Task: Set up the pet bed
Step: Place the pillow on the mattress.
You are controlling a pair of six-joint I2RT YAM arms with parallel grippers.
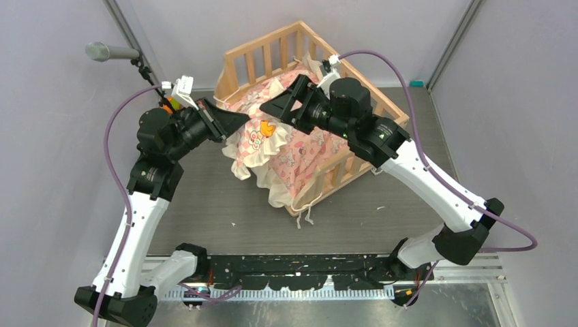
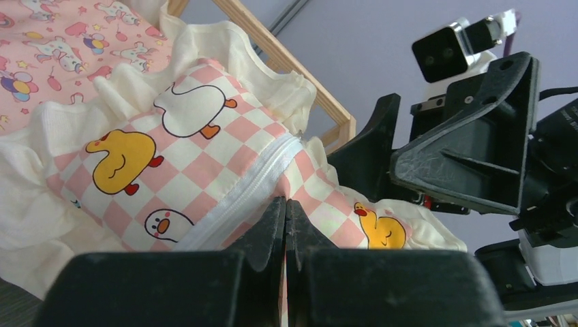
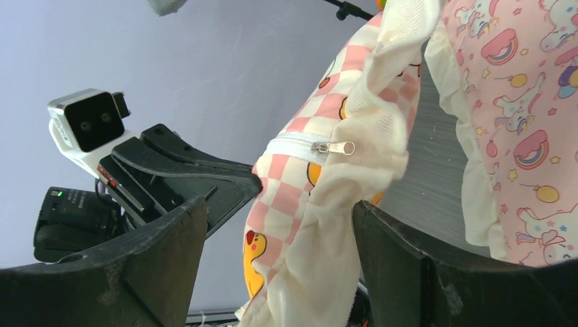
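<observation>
Grey table (image 1: 225, 204), pale walls; pet bed (image 1: 266, 43) sits angled at far centre, pink cushion (image 1: 300, 157) spilling over its near rail. My left gripper (image 2: 286, 208) is pinched tight on the duck-print pillow (image 2: 198, 157), above the bed's left side. My right gripper (image 3: 279, 211) gapes wide, pillow between its fingers, unclamped.

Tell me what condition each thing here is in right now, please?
left gripper, shut, pinching the small pillow by its zip side
right gripper, open, fingers either side of the pillow
small pillow, held up, hanging, zip closed
pink cushion, rumpled, spilling over the bed's near side
pet bed, standing upright, cushion not flat inside
</observation>
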